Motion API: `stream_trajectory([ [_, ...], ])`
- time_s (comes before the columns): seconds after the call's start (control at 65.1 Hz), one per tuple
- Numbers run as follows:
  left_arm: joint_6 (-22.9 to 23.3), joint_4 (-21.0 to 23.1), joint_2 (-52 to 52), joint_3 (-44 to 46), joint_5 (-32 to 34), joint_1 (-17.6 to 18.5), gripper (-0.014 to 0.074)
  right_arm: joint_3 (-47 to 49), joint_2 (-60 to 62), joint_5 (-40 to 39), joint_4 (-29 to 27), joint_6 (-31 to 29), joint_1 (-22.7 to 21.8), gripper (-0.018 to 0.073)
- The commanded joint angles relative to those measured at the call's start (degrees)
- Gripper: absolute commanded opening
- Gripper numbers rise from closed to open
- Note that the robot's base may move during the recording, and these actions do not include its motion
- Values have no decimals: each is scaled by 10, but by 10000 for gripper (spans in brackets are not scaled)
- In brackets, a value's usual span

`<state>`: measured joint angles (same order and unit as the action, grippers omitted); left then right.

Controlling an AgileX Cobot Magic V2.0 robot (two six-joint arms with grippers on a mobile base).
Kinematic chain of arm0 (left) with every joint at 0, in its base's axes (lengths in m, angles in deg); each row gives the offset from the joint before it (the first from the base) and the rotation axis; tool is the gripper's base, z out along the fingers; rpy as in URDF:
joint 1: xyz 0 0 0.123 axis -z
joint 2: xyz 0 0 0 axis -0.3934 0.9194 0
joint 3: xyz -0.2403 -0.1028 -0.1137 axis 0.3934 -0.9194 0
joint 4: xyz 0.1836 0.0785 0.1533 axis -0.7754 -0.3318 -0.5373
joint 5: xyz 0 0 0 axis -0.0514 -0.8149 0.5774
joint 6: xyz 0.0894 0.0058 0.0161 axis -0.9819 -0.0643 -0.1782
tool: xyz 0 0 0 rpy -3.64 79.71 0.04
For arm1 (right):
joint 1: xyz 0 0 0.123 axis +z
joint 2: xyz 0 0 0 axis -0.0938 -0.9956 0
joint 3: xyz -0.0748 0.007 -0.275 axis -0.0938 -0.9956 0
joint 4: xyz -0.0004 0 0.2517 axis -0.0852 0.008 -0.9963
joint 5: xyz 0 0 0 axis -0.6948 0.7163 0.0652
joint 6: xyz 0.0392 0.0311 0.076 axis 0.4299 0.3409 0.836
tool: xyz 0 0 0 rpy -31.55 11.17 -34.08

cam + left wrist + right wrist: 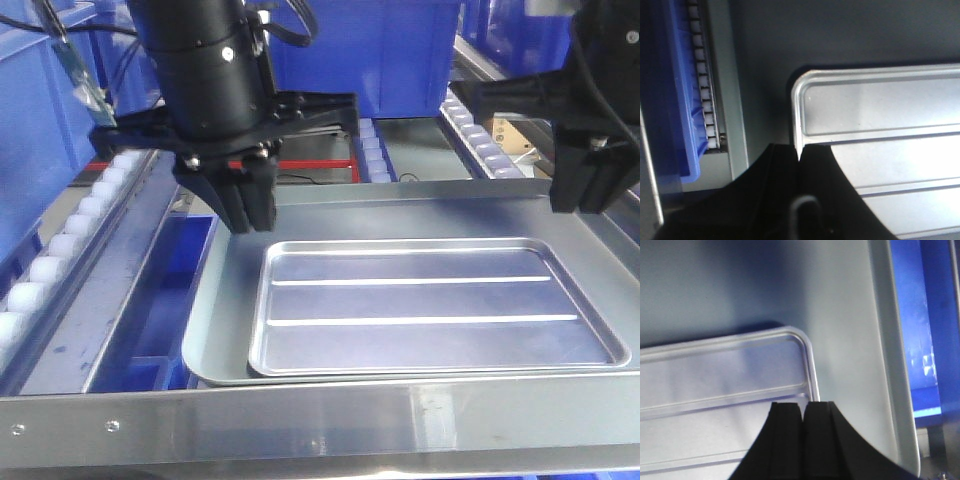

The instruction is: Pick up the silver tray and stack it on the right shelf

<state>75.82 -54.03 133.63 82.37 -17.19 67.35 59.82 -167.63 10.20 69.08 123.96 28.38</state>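
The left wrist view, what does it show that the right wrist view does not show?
Only the left wrist view shows a rail of white rollers beside a blue bin wall, and the silver tray's left corner. Only the right wrist view shows the tray's right corner. Both show a shut black tool, left tool, right tool, above the ridged tray.

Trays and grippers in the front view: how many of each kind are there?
Shiny ridged silver tray: 1
Larger dull grey tray beneath it: 1
Black grippers, left gripper and right gripper: 2
Total: 4
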Motion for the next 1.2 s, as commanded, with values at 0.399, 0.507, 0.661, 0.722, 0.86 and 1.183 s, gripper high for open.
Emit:
stream_trajectory([
  [0.399,161,-266,-236,-77,23,152,-92,-115,304,-143,18,-95,23,50],
  [0.507,207,-310,-290,-125,26,181,-92,-169,394,-184,18,-116,47,50],
  [0.661,243,-365,-373,-206,101,189,-88,-222,497,-196,18,-116,72,50],
  [0.722,243,-386,-410,-246,170,188,-88,-237,526,-197,18,-116,75,50],
  [0.86,243,-443,-474,-340,348,188,-77,-249,544,-207,18,-116,75,50],
  [1.183,243,-517,-581,-468,528,188,-80,-249,544,-330,18,-117,75,50],
])
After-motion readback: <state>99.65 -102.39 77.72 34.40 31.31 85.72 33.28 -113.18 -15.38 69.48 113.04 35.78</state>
